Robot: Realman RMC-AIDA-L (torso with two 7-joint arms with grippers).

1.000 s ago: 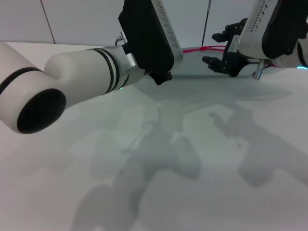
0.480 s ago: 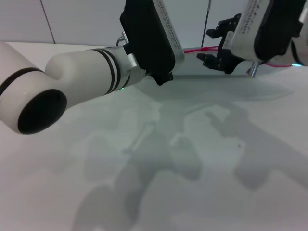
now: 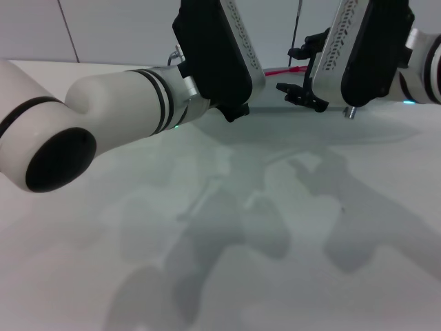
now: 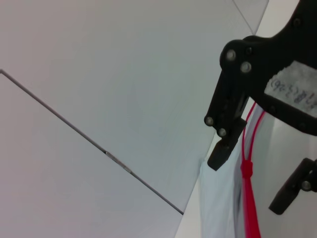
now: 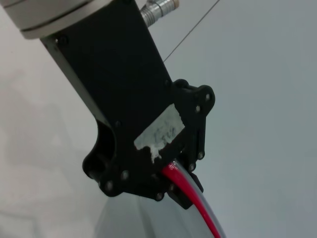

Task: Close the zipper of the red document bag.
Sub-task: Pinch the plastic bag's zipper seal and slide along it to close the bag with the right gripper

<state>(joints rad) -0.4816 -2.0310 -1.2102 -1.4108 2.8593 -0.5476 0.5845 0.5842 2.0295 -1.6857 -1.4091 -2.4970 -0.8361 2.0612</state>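
At the far edge of the white worktop [image 3: 62,276], the large flat pouch of translucent pale blue-grey plastic, the red document bag [image 4: 218,198], lies with its red-trimmed long edge held up off the worktop. The thin bright red zipper [image 3: 279,70] runs along that edge.

The left arm reaches across to the zipper. Its black left tool [image 5: 181,191] is seen best from the right wrist, where the fingers are pressed together on the red strip [image 5: 198,210]. The strip comes out from between them, with the pale plastic of the bag [image 5: 129,223] just beside it. From the head camera, the left tool [image 3: 234,110] hangs beside the zipper, and its broad black body hides the grip.

The right tool [image 3: 302,69] sits on the zipper line, further along it than the left tool. Its two black fingers [image 3: 303,93] stand apart, one above the red strip and one below it. The left wrist view shows the same right tool [image 4: 247,183] with its fingers spread either side of the zipper [image 4: 251,218]. The tiny red slider [image 4: 246,171] lies in the gap between them, and neither finger is pressed onto it.
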